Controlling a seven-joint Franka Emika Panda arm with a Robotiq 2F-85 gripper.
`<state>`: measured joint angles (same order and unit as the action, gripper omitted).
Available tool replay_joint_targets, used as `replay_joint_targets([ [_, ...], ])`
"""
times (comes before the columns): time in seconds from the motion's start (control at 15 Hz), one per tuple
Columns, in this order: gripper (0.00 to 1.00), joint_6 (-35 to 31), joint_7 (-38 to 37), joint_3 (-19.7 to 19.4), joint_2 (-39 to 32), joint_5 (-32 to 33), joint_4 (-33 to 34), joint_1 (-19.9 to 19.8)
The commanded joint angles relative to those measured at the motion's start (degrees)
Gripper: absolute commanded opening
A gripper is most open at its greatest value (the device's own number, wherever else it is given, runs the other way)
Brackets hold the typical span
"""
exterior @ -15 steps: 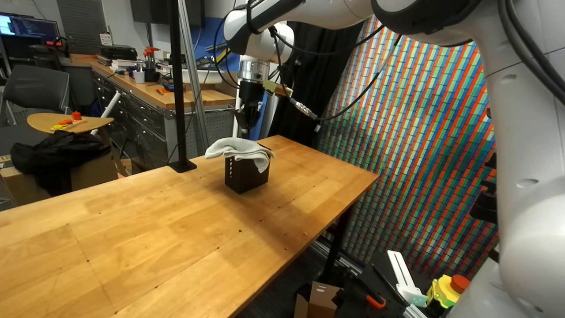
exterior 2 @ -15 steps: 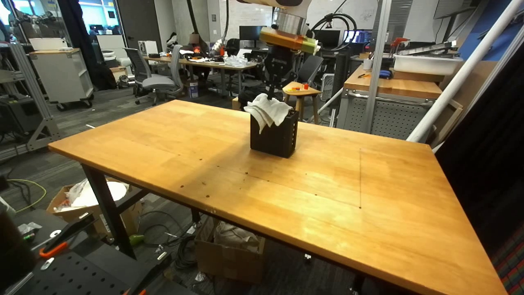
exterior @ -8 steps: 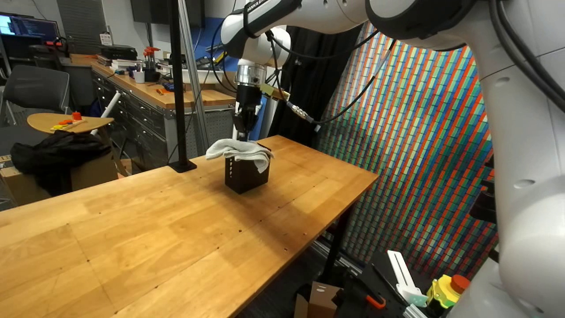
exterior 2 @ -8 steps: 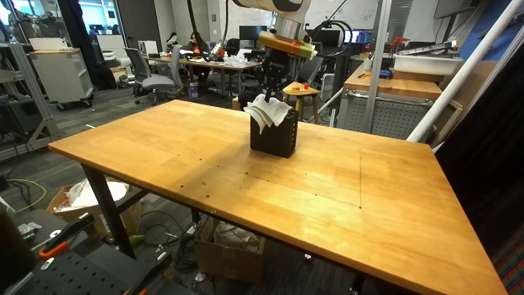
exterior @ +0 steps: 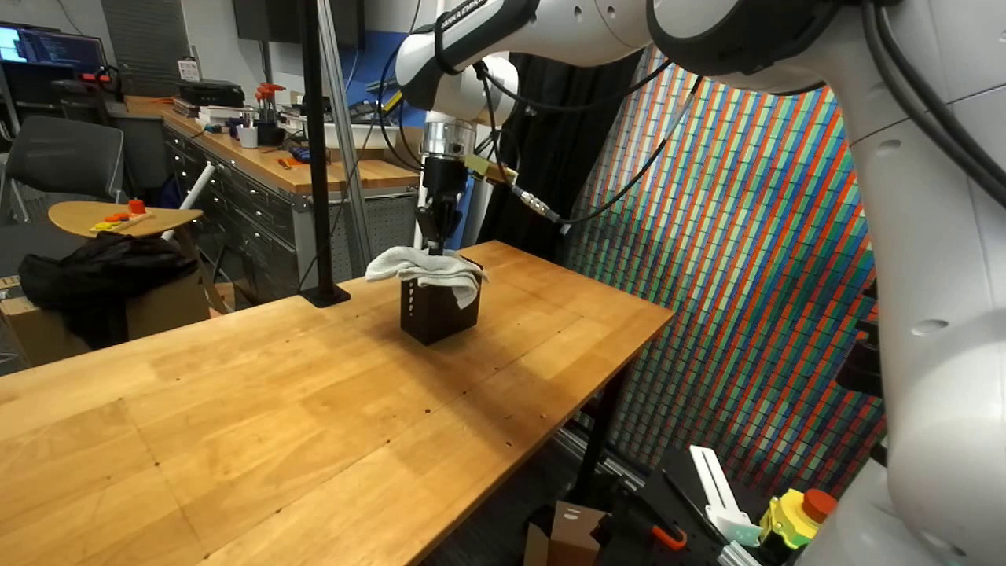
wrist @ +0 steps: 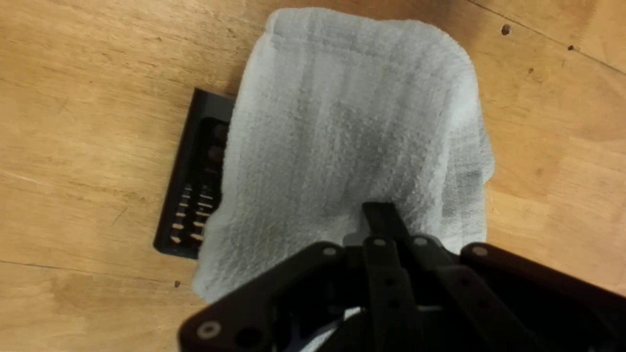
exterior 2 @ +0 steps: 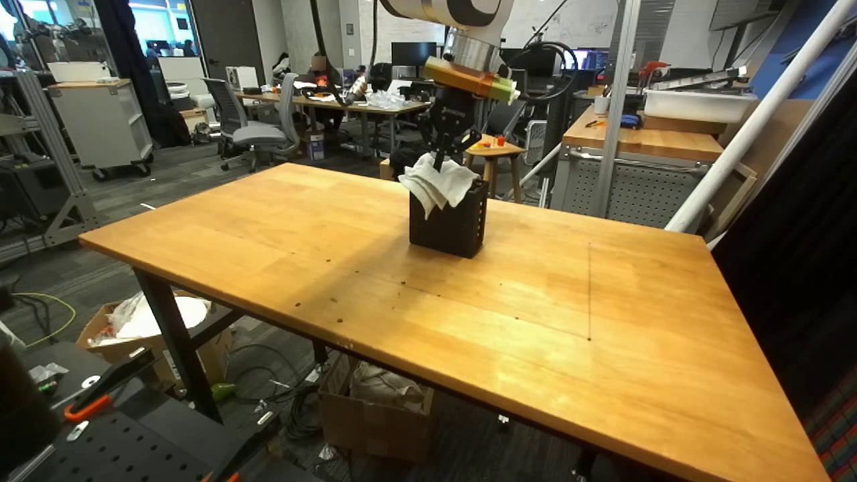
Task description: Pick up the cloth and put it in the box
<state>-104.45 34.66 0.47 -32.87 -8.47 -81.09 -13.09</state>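
"Counter [exterior 2: 636, 294] first, then: pale wood, plain to see in both exterior views."

"And above that?"

"The white arm [exterior: 916, 259]. In an exterior view it stands at the near right and spans over toward the far end."

"What's under it?"

"A dark box [exterior 2: 447, 231], upright, close to the far edge in an exterior view."

"Is the cloth [wrist: 337, 132] inside?"

"It lies draped across the top, white and rumpled, a corner hanging down one wall. In the wrist view the left end of the box shows beside it. Whether any of the cloth dips inside, I can't tell."

"How about the hand [exterior 2: 439, 164]?"

"Narrow. Its fingers [wrist: 384, 222] are together, pointing down at the cloth; whether the tips touch it, I can't tell."

"And for something smaller?"

"Little slots [wrist: 198, 223] in the box, in rows, at the left in the wrist view."
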Motion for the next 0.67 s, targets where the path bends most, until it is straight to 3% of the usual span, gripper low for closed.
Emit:
replay_joint_targets([
  [0.0,0.0,1.87,0.46,0.93,-2.19,-1.61,2.43,-0.82],
  [0.6,0.0,0.95,0.24,1.05,-3.34,-3.61,1.57,-1.92],
])
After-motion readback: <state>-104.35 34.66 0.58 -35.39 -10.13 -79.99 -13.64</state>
